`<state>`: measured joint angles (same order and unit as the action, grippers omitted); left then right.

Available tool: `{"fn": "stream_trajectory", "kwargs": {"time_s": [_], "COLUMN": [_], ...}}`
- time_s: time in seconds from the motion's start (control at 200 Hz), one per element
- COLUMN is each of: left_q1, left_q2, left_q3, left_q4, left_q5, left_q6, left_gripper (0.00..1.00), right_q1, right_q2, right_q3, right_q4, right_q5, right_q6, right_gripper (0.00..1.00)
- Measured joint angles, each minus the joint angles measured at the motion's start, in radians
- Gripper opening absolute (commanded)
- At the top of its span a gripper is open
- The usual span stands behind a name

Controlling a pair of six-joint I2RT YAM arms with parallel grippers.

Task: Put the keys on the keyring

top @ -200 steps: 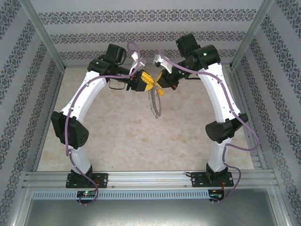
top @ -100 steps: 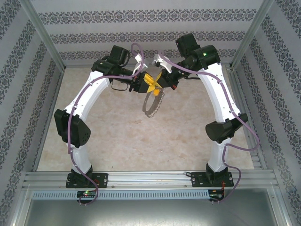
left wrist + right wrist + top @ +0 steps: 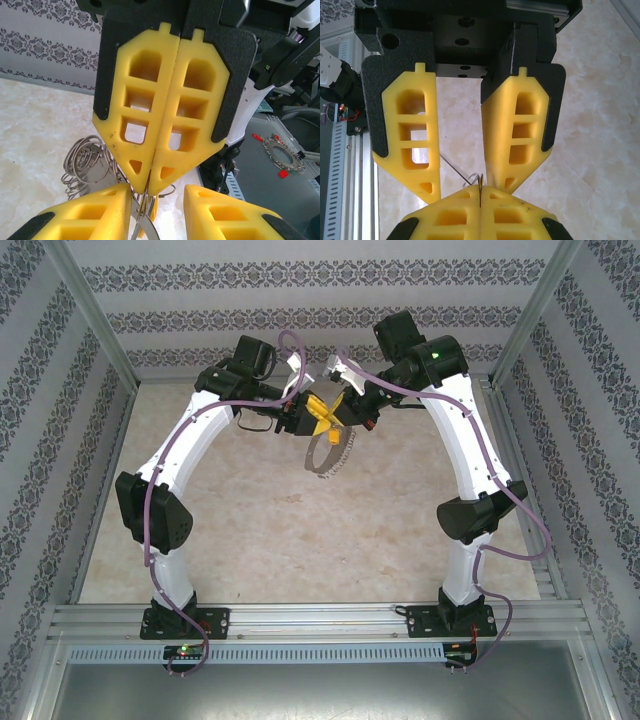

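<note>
Above the middle of the table my two grippers meet tip to tip. My right gripper is shut on the keyring's thin wire, which shows edge-on between its pads. The keyring hangs below it, its small silvery wire loops fanned out to the left. My left gripper is open, and its fingers straddle the right gripper's tips and the ring. A yellow-orange sliver, seemingly the key's head, sits against the ring wire, nearer the left finger.
The marble tabletop lies under the arms, with patterned walls on three sides. An aluminium rail runs along the front edge. Off the table, a second ring with red bits lies on a grey surface.
The hanging keyring has swung from edge-on to nearly face-on and sits a little higher. The left arm has shifted slightly towards the right gripper.
</note>
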<state>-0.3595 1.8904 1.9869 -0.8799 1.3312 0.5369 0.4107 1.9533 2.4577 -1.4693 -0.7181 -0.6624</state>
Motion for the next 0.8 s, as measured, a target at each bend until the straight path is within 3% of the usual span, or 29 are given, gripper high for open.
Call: {"fn": "stream_trajectory", "kwargs": {"time_s": [0.225,0.315,0.37,0.41,0.49,0.59,0.804], "left_q1": [0.001,0.002,0.002,0.002,0.001,0.0,-0.001], "left_q2": [0.0,0.0,0.0,0.0,0.0,0.0,0.0], "left_q3": [0.0,0.0,0.0,0.0,-0.002,-0.006,-0.018], "left_q4": [0.02,0.021,0.022,0.027,0.029,0.065,0.112], "left_q5": [-0.016,-0.019,-0.019,-0.019,-0.015,-0.024,-0.023], "left_q6": [-0.029,-0.029,-0.029,-0.029,-0.036,-0.049,-0.08], "left_gripper": [0.0,0.0,0.0,0.0,0.0,0.0,0.0], "right_q1": [-0.001,-0.001,-0.002,-0.003,-0.022,-0.064,-0.2], "right_q2": [0.0,0.0,0.0,-0.003,-0.024,-0.101,-0.43], "right_q3": [0.0,0.0,0.0,-0.008,-0.051,-0.208,-0.78], "right_q4": [-0.002,0.0,0.002,0.009,0.072,0.198,0.654], "right_q5": [0.0,0.001,0.003,0.003,0.021,-0.014,-0.134], "right_q6": [0.0,0.001,0.003,0.01,0.044,0.11,0.353], "right_gripper": [0.0,0.0,0.23,0.34,0.43,0.45,0.49]}}
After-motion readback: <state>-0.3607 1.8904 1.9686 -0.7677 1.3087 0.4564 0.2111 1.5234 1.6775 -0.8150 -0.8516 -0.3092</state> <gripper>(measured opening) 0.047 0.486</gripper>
